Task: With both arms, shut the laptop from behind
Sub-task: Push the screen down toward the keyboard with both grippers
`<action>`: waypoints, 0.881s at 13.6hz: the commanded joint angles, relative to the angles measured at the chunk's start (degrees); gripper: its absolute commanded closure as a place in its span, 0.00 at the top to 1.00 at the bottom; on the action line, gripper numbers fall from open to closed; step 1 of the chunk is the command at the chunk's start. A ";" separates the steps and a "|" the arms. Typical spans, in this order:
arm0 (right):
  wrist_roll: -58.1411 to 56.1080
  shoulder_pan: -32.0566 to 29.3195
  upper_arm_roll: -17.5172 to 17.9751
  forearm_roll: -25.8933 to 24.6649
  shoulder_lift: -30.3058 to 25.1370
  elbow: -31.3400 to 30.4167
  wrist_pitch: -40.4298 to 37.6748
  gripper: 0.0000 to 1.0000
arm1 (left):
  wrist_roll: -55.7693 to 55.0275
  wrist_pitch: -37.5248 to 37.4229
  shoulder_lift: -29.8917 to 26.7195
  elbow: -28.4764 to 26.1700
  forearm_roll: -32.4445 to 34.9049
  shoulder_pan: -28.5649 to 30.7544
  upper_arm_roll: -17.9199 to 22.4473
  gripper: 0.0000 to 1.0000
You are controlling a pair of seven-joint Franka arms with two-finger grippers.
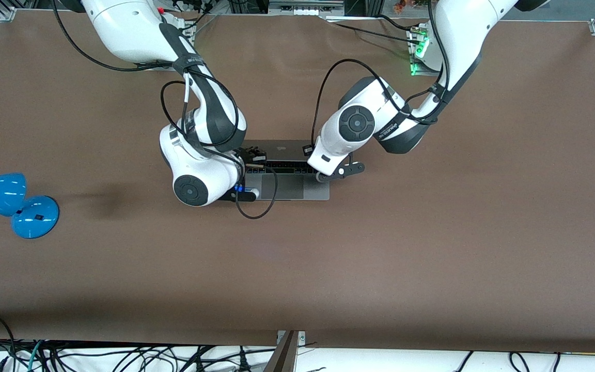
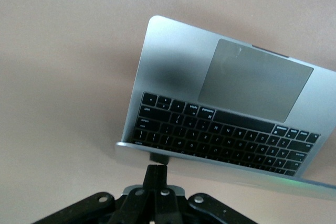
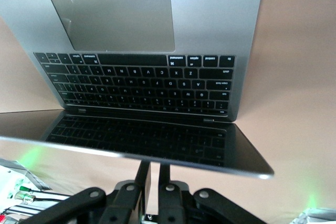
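Both grippers sit at the laptop point(image 1: 287, 175) lid's top edge: left gripper point(image 2: 157, 174) fingers pinched together, right gripper point(image 3: 154, 174) narrow; lid half-lowered over keyboard, long axis spanning between them.

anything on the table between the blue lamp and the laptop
Nothing lies between the blue lamp and the laptop but bare brown table; the front view shows it.
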 commanded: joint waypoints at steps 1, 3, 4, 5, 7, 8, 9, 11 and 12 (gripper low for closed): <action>-1.22 0.03 -0.01 -0.72 0.29 0.22 1.55 0.13 | -1.76 -0.44 2.87 3.45 3.20 -0.81 0.24 0.00; -4.63 -0.15 -0.10 -0.72 1.07 0.22 3.04 0.13 | -1.76 -0.44 3.93 4.42 3.38 -0.90 0.68 0.00; -5.95 -0.24 -0.10 -0.72 1.51 0.22 3.75 0.13 | -1.85 -0.44 4.19 4.60 3.46 -1.42 1.12 0.00; -6.05 -0.24 -0.10 -0.81 1.69 0.22 4.10 0.13 | -1.85 -0.44 4.20 4.69 3.64 -2.12 2.16 0.00; -6.14 -0.24 -0.10 -0.99 1.95 0.22 4.80 0.13 | -1.85 -0.44 4.81 5.56 3.64 -3.36 3.40 0.00; -6.23 -0.24 -0.10 -2.03 2.04 0.22 5.24 0.13 | -1.94 -0.44 4.99 5.57 3.64 -3.45 3.75 0.00; -6.23 -0.24 -0.10 -2.91 2.30 0.22 5.25 0.13 | -1.85 -0.44 5.25 5.74 3.64 -3.71 4.19 0.00; -7.01 -0.24 -0.10 -3.53 2.66 0.22 6.29 0.13 | -1.85 0.43 5.34 5.74 3.64 -4.15 4.90 0.00; -7.72 -0.24 -0.10 -3.62 2.75 0.22 6.82 0.13 | -1.76 0.79 5.77 5.74 3.64 -4.15 4.99 0.00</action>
